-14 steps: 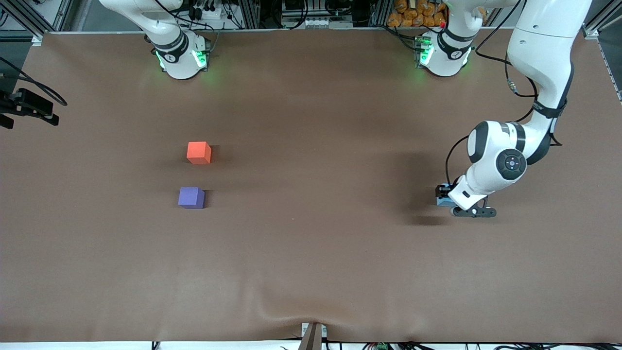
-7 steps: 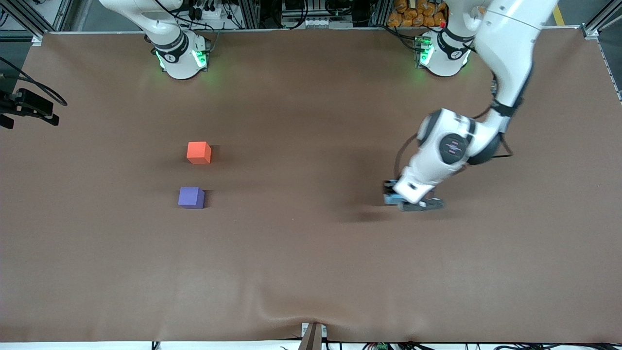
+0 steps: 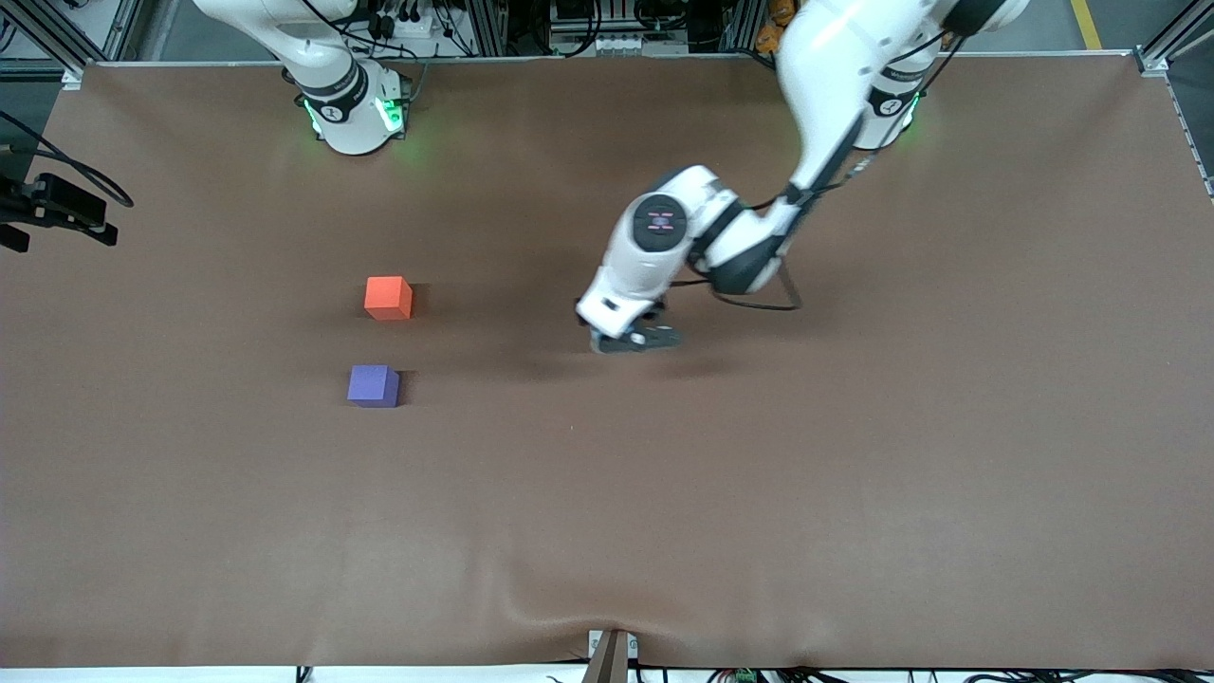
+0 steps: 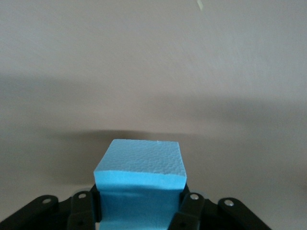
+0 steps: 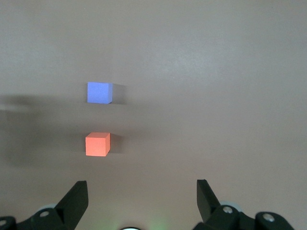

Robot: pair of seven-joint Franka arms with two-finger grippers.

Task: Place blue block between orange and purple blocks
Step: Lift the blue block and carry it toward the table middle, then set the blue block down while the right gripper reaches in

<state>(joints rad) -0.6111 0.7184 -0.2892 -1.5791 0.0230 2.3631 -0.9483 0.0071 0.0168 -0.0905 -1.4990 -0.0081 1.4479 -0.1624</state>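
Note:
My left gripper (image 3: 621, 338) is shut on the sky-blue block (image 4: 140, 177) and holds it above the table's middle, off toward the left arm's end from the other two cubes. In the front view the hand hides the blue block. The orange block (image 3: 388, 298) and the purple block (image 3: 373, 386) sit on the brown table, the purple one nearer the front camera, with a gap between them. They also show in the right wrist view, orange (image 5: 97, 144) and purple (image 5: 99, 92). My right gripper (image 5: 141, 188) is open and empty, high over the table near its base, at the left edge of the front view.
The brown mat (image 3: 664, 493) covers the whole table. The right arm's base (image 3: 351, 109) and the left arm's base (image 3: 877, 109) stand along the table's edge farthest from the front camera. My black right gripper (image 3: 57, 209) sticks in at the right arm's end.
My left arm has swung with the blue block from the left arm's end of the table toward the middle, closer to the orange and purple blocks. Those blocks have not moved.

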